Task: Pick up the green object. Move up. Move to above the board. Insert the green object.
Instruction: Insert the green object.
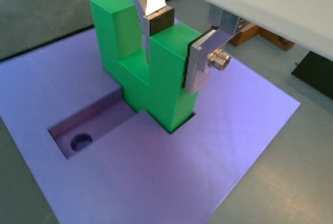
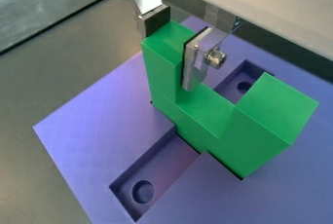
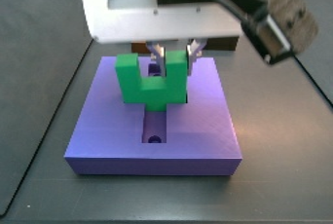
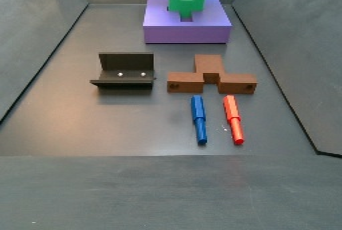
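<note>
Pinching one prong of the green block (image 1: 146, 67), claw (image 1: 180, 41) at the far edge of the worktop (image 4: 80, 94), over the board (image 3: 196, 130). Silver fingers (image 2: 203, 56) pressed flat on either face of that prong, seemingly so the block hangs upright with prongs up and its base free to go down. Base of the block already sunk into the cross-shaped recess (image 1: 92, 123) at its middle, as seen in both wrist views; whether fully seated cannot be told. One arm of the recess with its round hole (image 2: 140, 188) left open beside the block, another hole (image 2: 244, 75) visible behind. Insertion judged nearly done; likely remaining, a last press down and then release.

Nearer the worktop's middle, well apart from the board: fixture (image 4: 126, 71), brown notched block (image 4: 211, 75), then blue peg (image 4: 198, 118) and red peg (image 4: 233, 119) side by side toward the near edge, all untouched and clear of the arm's path.
</note>
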You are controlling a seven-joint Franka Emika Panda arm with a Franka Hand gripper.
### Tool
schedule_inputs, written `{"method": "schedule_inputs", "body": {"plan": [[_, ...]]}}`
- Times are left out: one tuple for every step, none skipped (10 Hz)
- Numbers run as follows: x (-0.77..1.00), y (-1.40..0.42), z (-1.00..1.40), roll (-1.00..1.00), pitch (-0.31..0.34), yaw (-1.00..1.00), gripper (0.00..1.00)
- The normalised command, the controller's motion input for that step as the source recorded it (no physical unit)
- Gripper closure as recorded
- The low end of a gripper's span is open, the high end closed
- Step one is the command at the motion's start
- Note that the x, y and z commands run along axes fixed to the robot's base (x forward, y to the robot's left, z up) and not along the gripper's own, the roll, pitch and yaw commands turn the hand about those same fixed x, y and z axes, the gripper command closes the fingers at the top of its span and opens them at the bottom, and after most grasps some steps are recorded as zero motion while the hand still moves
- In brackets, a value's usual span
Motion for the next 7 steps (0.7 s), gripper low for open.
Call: {"method": "schedule_inputs", "body": {"plan": [[0.23, 0.00, -0.75, 0.01, -0.066, 0.00, 1.00], [0.41, 0.03, -0.80, 0.00, 0.000, -0.03, 1.00], [0.50, 0.05, -0.69, 0.00, 0.050, -0.22, 1.00], [0.38, 0.00, -0.33, 0.00, 0.049, -0.19, 1.00], [0.19, 0.00, -0.09, -0.03, 0.007, -0.09, 1.00], [0.07, 0.00, -0.03, -0.01, 0.000, -0.04, 1.00], [0.00, 0.00, 0.00, 0.00, 0.004, 0.00, 1.00]]}}
